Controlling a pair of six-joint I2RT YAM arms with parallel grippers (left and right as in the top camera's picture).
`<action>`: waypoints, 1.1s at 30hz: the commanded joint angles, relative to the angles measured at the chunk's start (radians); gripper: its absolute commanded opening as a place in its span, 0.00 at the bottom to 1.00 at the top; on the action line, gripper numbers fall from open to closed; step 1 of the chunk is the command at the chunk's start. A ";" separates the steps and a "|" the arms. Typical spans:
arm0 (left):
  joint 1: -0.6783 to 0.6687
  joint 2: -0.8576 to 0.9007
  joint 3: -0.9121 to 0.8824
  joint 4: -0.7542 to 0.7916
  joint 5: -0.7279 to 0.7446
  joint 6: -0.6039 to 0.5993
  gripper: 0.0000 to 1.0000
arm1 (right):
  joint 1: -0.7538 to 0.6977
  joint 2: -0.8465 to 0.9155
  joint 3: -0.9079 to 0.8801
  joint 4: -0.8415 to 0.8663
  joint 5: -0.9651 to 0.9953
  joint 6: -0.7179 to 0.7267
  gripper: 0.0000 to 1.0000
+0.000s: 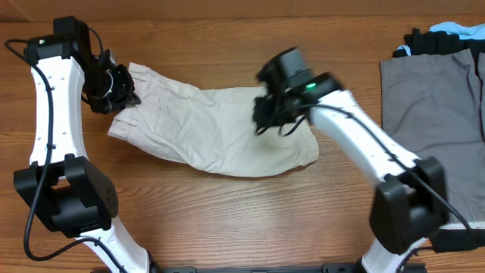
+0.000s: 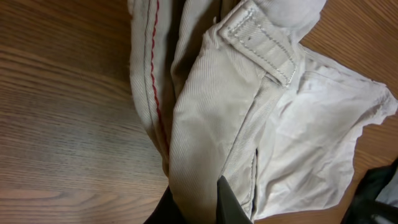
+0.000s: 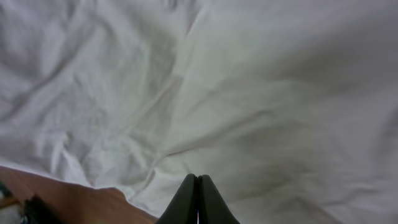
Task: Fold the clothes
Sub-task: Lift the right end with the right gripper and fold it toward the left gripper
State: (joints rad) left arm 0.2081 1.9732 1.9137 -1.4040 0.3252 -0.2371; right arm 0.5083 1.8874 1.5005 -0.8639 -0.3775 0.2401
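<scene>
The light beige shorts (image 1: 212, 129) lie spread across the middle of the wooden table, with the waistband end at the left. My left gripper (image 1: 121, 95) is at that left end, shut on a fold of the waistband fabric (image 2: 249, 124). Its fingers (image 2: 196, 199) pinch the cloth, and a belt loop and a red-stitched seam show above them. My right gripper (image 1: 265, 114) hovers over the right part of the shorts. Its fingertips (image 3: 198, 186) are pressed together with no cloth visible between them, just over the wrinkled fabric (image 3: 249, 93).
Grey shorts (image 1: 432, 91) lie flat at the right edge of the table. A black garment (image 1: 424, 42) and something light blue (image 1: 455, 29) sit at the back right corner. Bare wood (image 1: 227, 220) shows in front of the beige shorts.
</scene>
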 commanded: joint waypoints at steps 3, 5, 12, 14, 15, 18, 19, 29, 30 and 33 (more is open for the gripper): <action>-0.027 -0.032 0.032 -0.036 0.033 -0.010 0.04 | 0.148 0.143 -0.021 0.059 -0.055 0.022 0.04; -0.034 -0.032 0.032 -0.054 0.051 -0.010 0.04 | 0.191 0.208 -0.021 0.119 -0.090 0.022 0.04; -0.044 -0.033 0.050 -0.096 0.171 -0.009 0.04 | 0.252 0.343 -0.020 0.277 -0.160 0.022 0.04; -0.045 -0.033 0.073 -0.105 0.200 -0.009 0.04 | 0.256 0.357 -0.020 0.303 -0.160 0.022 0.07; -0.045 -0.033 0.091 -0.109 0.207 -0.010 0.04 | 0.256 0.357 -0.020 0.317 -0.161 0.022 0.09; -0.047 -0.033 0.135 -0.123 0.243 -0.010 0.04 | 0.256 0.357 -0.013 0.347 -0.171 0.022 0.11; -0.050 -0.033 0.139 -0.127 0.245 -0.010 0.04 | 0.256 0.357 -0.010 0.342 -0.170 0.022 0.10; -0.060 -0.033 0.145 -0.094 0.105 0.020 0.04 | 0.083 0.216 0.181 -0.082 0.010 -0.012 0.20; -0.055 -0.033 0.146 -0.079 0.104 0.020 0.04 | 0.033 0.170 0.184 -0.121 0.035 -0.012 0.20; -0.045 -0.033 0.153 -0.057 0.072 0.020 0.04 | -0.052 0.129 0.184 -0.215 0.100 -0.012 0.22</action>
State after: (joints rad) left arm 0.1486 1.9728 2.0235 -1.4807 0.4274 -0.2321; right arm 0.5259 2.1109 1.6501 -1.0233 -0.3721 0.2356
